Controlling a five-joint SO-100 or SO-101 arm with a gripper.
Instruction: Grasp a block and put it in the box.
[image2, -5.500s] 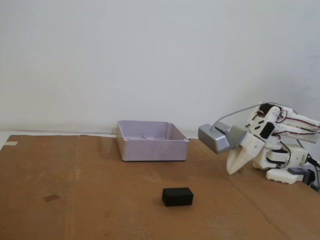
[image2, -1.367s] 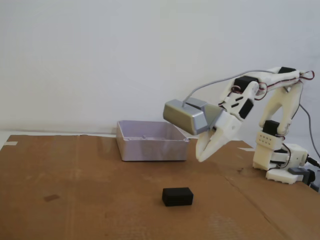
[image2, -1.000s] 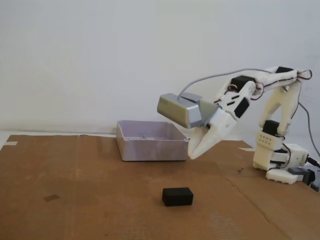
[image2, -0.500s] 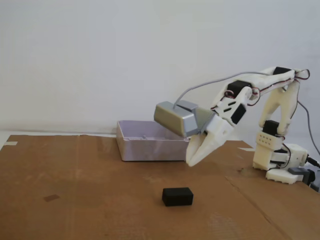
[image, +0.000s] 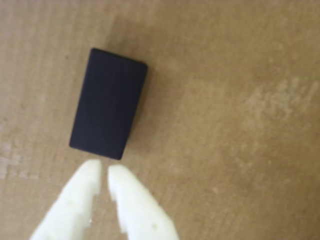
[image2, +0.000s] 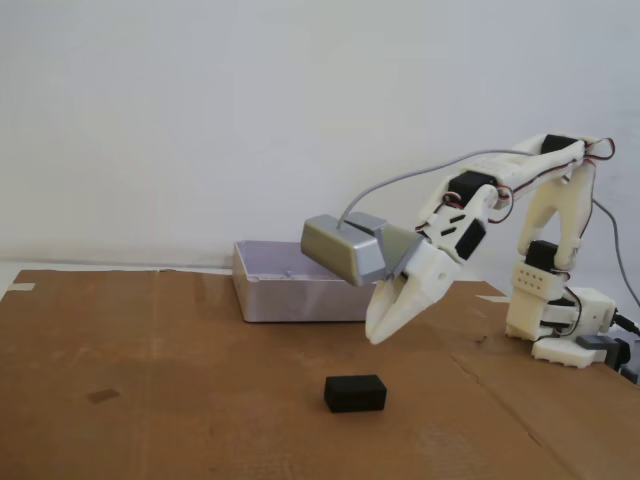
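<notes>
A brown cardboard sheet (image2: 180, 400) covers the table and fills the lower half of the fixed view, with a crease line running toward the lower right and a small dark mark at the left. Behind it a plain white wall (image2: 250, 110) takes up the whole upper half. At the far left edge a bit of pale tabletop shows beyond the cardboard.

The block (image2: 355, 393) lies flat on the cardboard in the lower middle of the fixed view, its long side running left to right across the frame and its broad face toward the camera. In the wrist view the block (image: 108, 103) sits in the upper left, its long axis running nearly top to bottom with a slight lean, the top end tipped to the right.

The box (image2: 290, 285) stands behind the block, left of center, near the back edge of the cardboard, well apart from the block.

The white arm reaches in from its base at the right edge of the fixed view, with a grey camera housing (image2: 345, 248) mounted above the claw. The gripper (image2: 374, 335) hangs in the air above and just to the right of the block, tips pointing down and left, not touching it. In the wrist view the gripper (image: 103, 171) enters from the bottom edge, its two white fingers (image: 80, 192) nearly pressed together with only a thin slit between them, holding nothing, the tips just below the block's lower end.
</notes>
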